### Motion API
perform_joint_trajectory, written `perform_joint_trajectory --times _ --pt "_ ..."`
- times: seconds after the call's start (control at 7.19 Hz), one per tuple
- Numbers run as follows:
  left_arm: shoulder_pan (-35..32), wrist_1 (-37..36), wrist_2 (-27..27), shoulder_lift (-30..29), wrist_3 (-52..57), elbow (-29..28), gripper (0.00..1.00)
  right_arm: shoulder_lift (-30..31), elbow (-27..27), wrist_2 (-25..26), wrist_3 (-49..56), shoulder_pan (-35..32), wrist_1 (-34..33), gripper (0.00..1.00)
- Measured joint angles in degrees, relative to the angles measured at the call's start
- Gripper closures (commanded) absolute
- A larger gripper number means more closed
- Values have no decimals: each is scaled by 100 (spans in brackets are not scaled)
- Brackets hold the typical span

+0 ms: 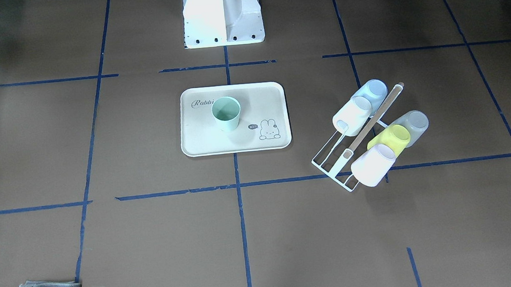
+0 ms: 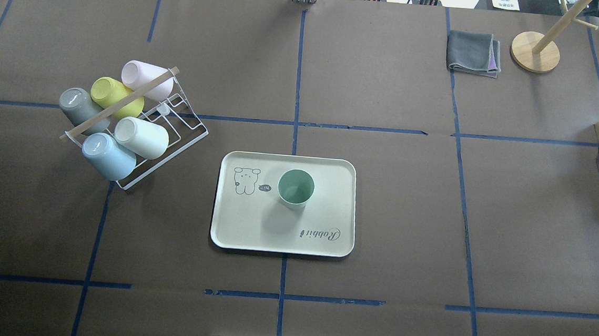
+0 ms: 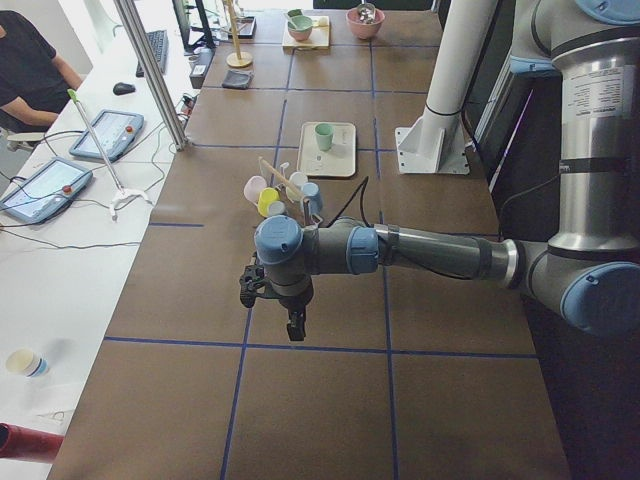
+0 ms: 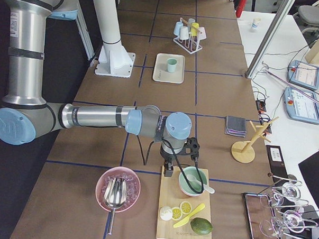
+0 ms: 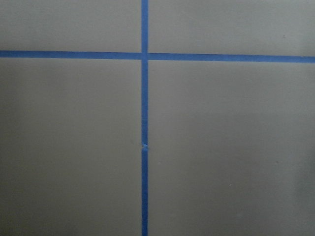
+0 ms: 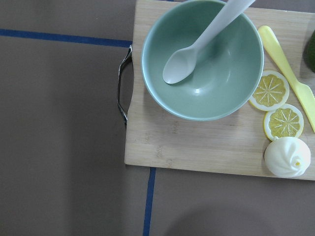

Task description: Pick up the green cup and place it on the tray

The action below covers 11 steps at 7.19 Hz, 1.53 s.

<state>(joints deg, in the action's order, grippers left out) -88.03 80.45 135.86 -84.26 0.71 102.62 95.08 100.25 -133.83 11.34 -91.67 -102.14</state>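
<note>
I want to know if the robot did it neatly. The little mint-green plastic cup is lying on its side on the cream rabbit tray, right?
Not quite. The small mint-green plastic cup is on the cream rectangular rabbit tray, but it stands upright with its open mouth up, not on its side. The overhead exterior view shows its round rim from above.

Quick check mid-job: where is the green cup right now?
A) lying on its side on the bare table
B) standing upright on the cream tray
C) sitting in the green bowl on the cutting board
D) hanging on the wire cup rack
B: the green cup stands upright, mouth up, inside the rim of the tray.
</note>
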Motion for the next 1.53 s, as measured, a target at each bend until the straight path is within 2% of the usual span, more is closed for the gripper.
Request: perform_joint_trajectory --times 0.42,1.53 --pt "4 227 0 7 3 33 0 13 -39 -24 -6 0 3 0" --pt "5 241 -7 -1 17 96 0 18 -52 -102 -98 1 4 0"
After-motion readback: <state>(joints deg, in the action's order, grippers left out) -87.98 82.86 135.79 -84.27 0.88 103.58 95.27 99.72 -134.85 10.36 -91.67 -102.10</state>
